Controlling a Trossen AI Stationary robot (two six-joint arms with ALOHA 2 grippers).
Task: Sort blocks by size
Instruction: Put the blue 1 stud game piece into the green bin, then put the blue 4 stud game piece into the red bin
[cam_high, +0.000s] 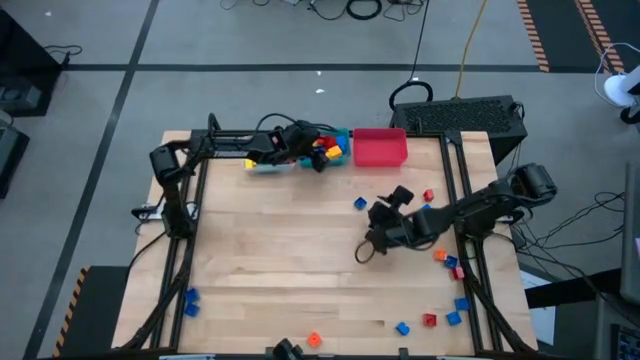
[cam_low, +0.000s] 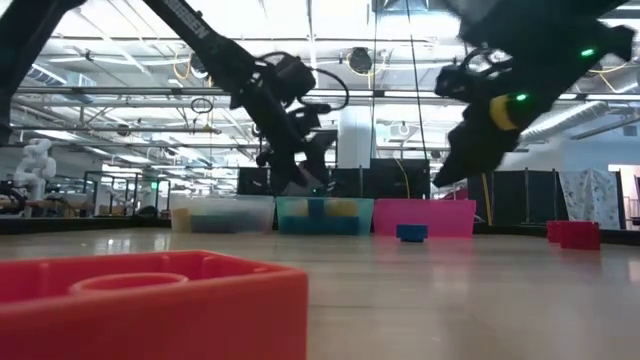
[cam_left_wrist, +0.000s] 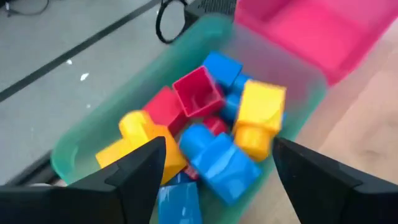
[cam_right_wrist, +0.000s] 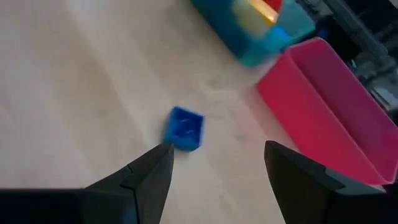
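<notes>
- Broadly, the wooden counter (cam_high: 280, 250) carries everything; both arms reach over its far half.
- Left arm: its end effector (cam_high: 312, 150) hangs over the teal bin (cam_left_wrist: 81, 134), fingers (cam_left_wrist: 140, 171) apart with nothing between them.
- Right arm: its end effector (cam_high: 368, 245) hovers above the bare counter near the middle, fingers (cam_right_wrist: 152, 171) spread and empty.
- Red bin (cam_high: 380, 147): it sits at the far edge, just beside the teal bin and beyond the right end effector; in the right wrist view its pink-red wall (cam_right_wrist: 323, 93) lies ahead of the fingers.
- Clear bin (cam_low: 222, 214): in the low view it stands beside the teal bin, on the side away from the red bin.
- Blocks in the teal bin (cam_left_wrist: 205, 134): directly under the left end effector lies a heap of blue, red and yellow bricks, one red one showing its hollow side.
- Single blue block (cam_right_wrist: 185, 129): it rests on the counter just ahead of the right end effector, between it and the red bin; the high view shows it too (cam_high: 360, 204).
- Scattered blocks (cam_high: 447, 262): red, orange and blue pieces lie on the right end effector's outer side, toward the counter's right edge and near right corner.
- Stray blue blocks (cam_high: 190, 300): two lie near the counter's left edge, well apart from both end effectors.
- Orange block (cam_high: 314, 340): it lies at the near edge.
</notes>
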